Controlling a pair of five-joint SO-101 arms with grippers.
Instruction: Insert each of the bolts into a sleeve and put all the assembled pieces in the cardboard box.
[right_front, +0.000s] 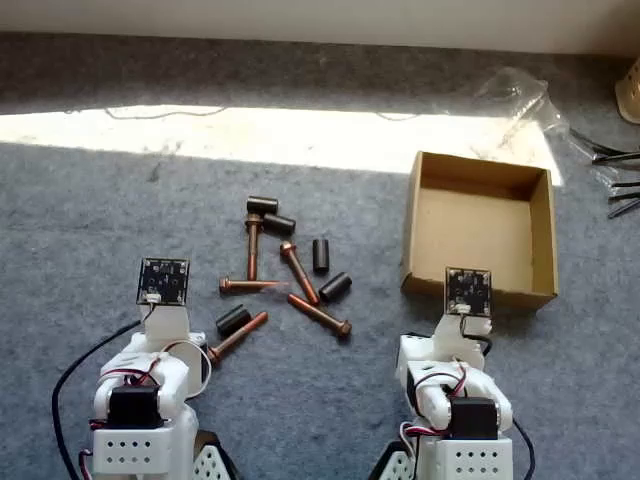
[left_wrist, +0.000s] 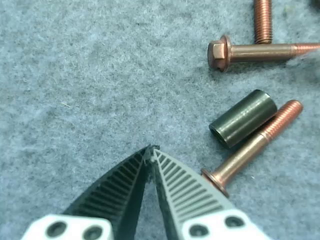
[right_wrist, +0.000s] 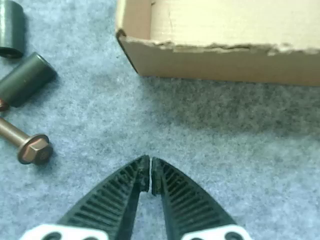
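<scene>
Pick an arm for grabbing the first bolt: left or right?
Left, probably. The left gripper, shut, sits just beside a bolt and a sleeve lying together. The right gripper, also shut, faces the cardboard box, better placed for drop-offs.

I see coppery metal bolts (right_front: 300, 273), dark grey cylindrical sleeves (right_front: 321, 255), a plain tan cardboard box (right_front: 480, 228), and mottled blue-grey carpet (right_front: 90, 230).

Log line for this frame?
left gripper: shut, empty | right gripper: shut, empty | bolts, sleeves: loose on carpet | box: empty
</scene>
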